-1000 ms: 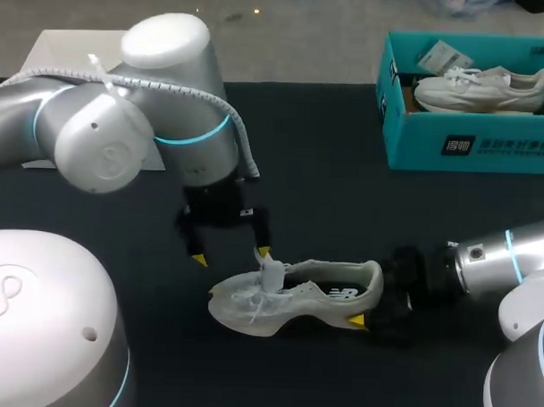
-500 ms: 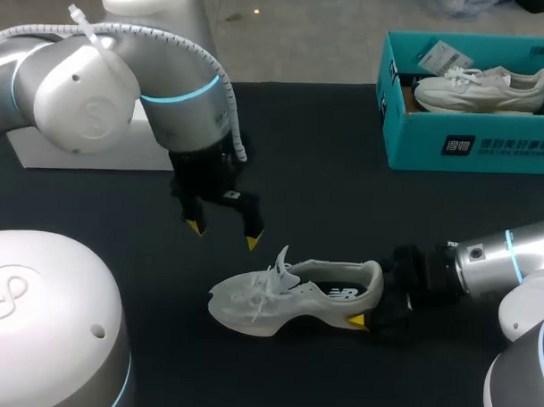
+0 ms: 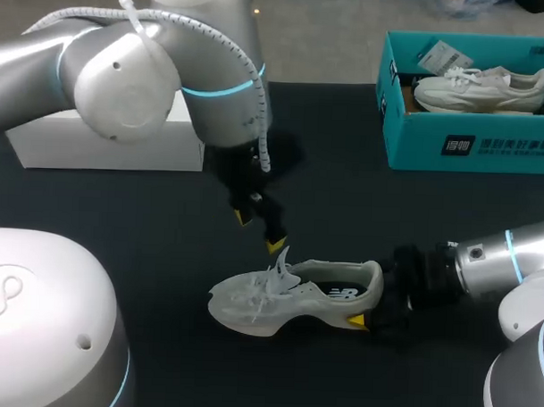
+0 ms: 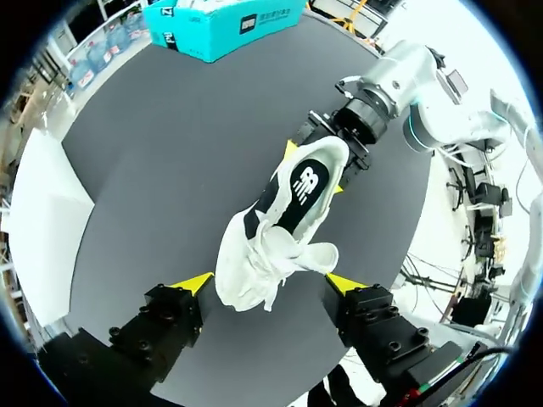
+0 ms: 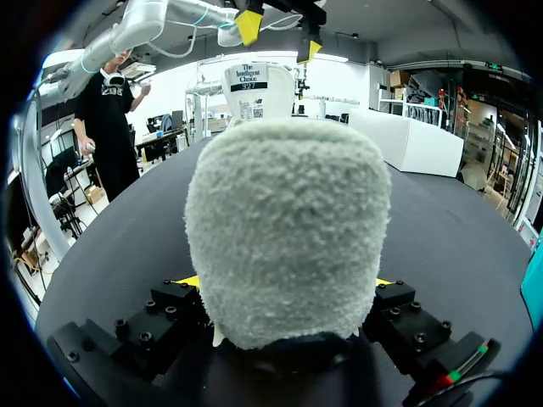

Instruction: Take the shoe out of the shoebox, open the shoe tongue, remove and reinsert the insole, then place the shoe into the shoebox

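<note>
Head view: left gripper [image 3: 258, 232] has shifted right since 0.5 s ago, fingers spread, holding nothing, one shoe [image 3: 291, 298] just below it, right gripper [image 3: 376, 301] clamped on its heel, a second shoe [image 3: 481, 90] in the one shoebox [image 3: 471, 143]; left wrist view: shoe [image 4: 288, 220] ahead, between spread fingers; right wrist view: heel gripped from both sides.

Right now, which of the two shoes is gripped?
The shoe on the table: the right gripper clamps its heel. The other shoe lies untouched in the teal shoebox.
</note>
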You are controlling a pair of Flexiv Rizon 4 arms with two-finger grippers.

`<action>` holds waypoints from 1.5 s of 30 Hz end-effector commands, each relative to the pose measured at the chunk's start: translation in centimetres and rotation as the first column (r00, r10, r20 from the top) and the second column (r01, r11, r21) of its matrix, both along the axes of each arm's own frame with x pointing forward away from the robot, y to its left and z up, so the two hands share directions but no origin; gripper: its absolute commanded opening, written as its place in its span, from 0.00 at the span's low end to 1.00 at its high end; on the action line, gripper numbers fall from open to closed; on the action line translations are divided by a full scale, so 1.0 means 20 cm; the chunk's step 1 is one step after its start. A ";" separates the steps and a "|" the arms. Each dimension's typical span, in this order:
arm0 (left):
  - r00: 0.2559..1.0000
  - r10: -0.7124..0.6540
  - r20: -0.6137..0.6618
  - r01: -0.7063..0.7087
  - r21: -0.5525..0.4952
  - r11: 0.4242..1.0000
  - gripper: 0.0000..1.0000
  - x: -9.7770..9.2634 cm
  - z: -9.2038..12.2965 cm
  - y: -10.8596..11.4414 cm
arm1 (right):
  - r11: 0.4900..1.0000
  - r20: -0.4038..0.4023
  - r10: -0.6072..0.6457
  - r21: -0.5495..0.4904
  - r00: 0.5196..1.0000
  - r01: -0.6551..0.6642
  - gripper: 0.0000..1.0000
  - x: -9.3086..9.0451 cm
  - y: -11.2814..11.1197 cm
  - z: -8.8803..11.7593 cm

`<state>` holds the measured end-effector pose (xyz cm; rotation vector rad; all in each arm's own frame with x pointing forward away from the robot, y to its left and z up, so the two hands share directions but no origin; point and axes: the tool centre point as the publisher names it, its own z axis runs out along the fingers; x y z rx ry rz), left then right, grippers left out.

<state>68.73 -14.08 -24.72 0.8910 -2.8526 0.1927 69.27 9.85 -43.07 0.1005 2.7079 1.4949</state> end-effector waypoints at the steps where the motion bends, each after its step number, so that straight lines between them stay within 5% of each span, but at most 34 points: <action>1: 0.756 -0.653 0.035 0.653 0.034 0.757 0.00 0.05 0.02 -0.09 | 1.000 0.001 -0.002 -0.004 1.000 0.002 0.00 0.00 0.01 -0.02; 4: 0.725 -0.686 0.057 0.685 0.040 0.727 0.00 0.03 0.03 -0.12 | 1.000 0.001 -0.002 -0.004 1.000 0.002 0.00 0.00 0.01 -0.02; 8: 0.777 -0.628 0.034 0.627 0.038 0.778 0.00 0.02 0.02 -0.18 | 1.000 0.001 -0.002 -0.004 1.000 0.002 0.00 0.00 0.01 -0.02; 21: 0.777 -0.628 0.034 0.627 0.038 0.778 0.00 0.02 0.02 -0.18 | 1.000 0.001 -0.002 -0.004 1.000 0.002 0.00 0.00 0.01 -0.02; 28: 0.783 -0.587 0.204 0.593 0.037 0.804 0.00 0.07 -0.05 -0.31 | 1.000 0.001 -0.002 -0.004 1.000 0.002 0.00 0.00 0.01 -0.02; 35: 0.806 -0.571 0.159 0.579 -0.010 0.815 0.00 0.02 -0.16 -0.41 | 1.000 0.001 -0.002 -0.004 1.000 0.002 0.00 0.00 0.01 -0.02; 45: 0.806 -0.571 0.159 0.579 -0.010 0.815 0.00 0.02 -0.16 -0.41 | 1.000 0.001 -0.002 -0.004 1.000 0.002 0.00 0.00 0.01 -0.02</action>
